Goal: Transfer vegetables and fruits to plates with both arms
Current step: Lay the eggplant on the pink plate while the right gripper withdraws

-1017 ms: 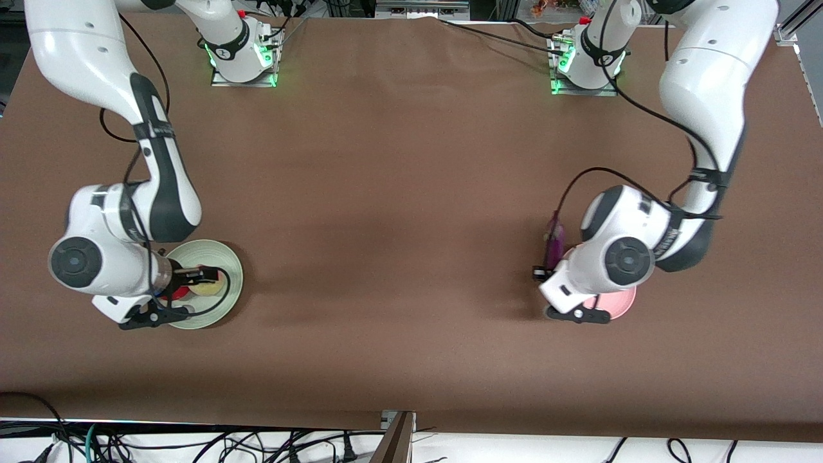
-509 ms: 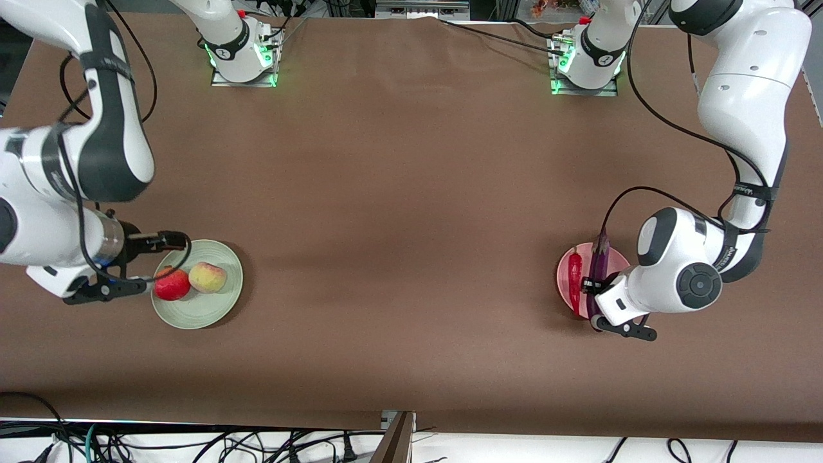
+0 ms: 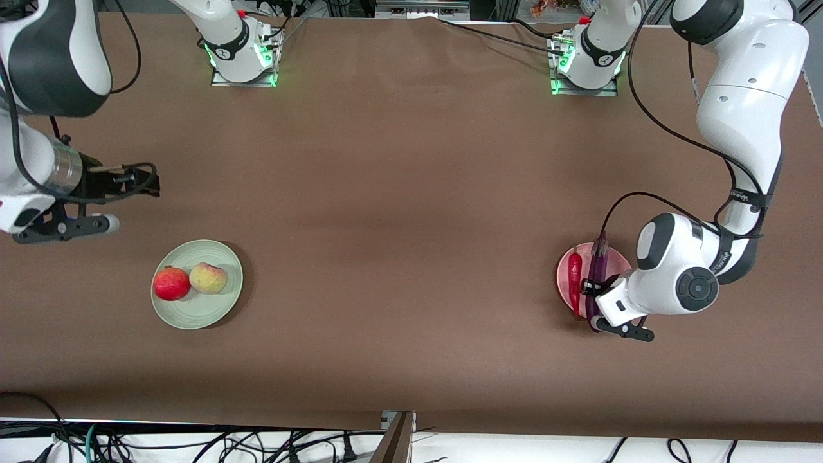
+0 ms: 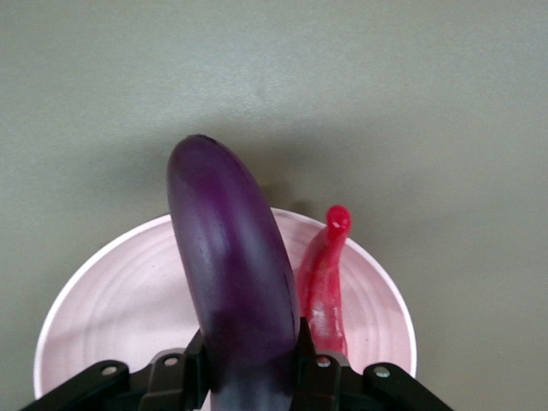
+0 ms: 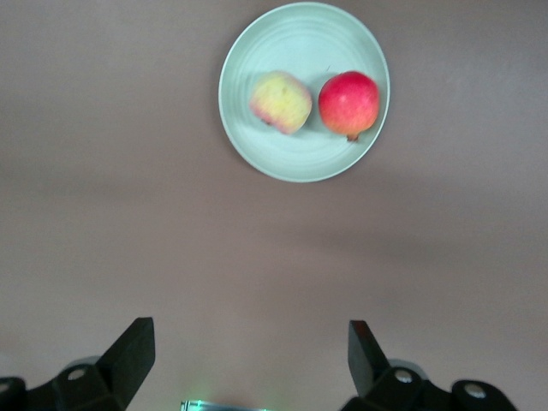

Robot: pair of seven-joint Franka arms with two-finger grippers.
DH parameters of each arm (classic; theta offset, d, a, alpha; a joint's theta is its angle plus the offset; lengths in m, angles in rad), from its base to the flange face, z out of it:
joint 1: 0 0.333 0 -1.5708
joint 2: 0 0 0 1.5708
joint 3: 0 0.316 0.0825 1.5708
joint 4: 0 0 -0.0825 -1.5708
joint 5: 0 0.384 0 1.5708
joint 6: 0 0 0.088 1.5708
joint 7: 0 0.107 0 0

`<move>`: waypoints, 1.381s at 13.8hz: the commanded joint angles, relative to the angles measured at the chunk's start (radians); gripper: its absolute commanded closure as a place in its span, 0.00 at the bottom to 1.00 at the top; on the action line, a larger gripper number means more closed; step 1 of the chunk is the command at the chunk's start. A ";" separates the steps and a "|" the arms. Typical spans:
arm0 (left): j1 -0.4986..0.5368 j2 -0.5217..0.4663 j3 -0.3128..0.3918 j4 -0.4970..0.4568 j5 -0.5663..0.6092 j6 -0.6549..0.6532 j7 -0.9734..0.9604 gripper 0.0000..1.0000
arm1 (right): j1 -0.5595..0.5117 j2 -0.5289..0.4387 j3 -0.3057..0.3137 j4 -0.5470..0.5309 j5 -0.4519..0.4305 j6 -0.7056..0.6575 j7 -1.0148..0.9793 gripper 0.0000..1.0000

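Observation:
The pale green plate [image 3: 222,302] holds the red pomegranate-like fruit [image 3: 171,283] and the yellow-green peach-like fruit [image 3: 208,278] side by side. My right gripper [image 3: 151,181] is open and empty, up over bare table beside that plate. Its wrist view shows the plate [image 5: 300,34], the peach-like fruit [image 5: 281,101] and the red fruit [image 5: 348,104]. My left gripper [image 3: 593,301] is shut on the purple eggplant [image 3: 600,267], low over the pink plate [image 3: 618,258], beside the red chili [image 3: 574,280]. In the left wrist view, black fingers [image 4: 310,364] clamp the eggplant [image 4: 231,274] next to the chili [image 4: 324,282] on the plate [image 4: 111,300].
A brown cloth [image 3: 398,212] covers the table. The two arm bases [image 3: 241,51] stand at the edge farthest from the front camera. Cables hang along the nearest edge [image 3: 193,440].
My right gripper has let go of the fruit, lifted off the green plate and drawn back toward the bases. My left gripper has carried the eggplant onto the pink plate beside the chili.

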 commanded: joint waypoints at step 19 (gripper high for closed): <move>0.015 -0.535 -0.055 0.006 -0.085 -0.445 0.002 0.00 | -0.129 -0.216 0.095 -0.126 0.039 -0.056 0.037 0.00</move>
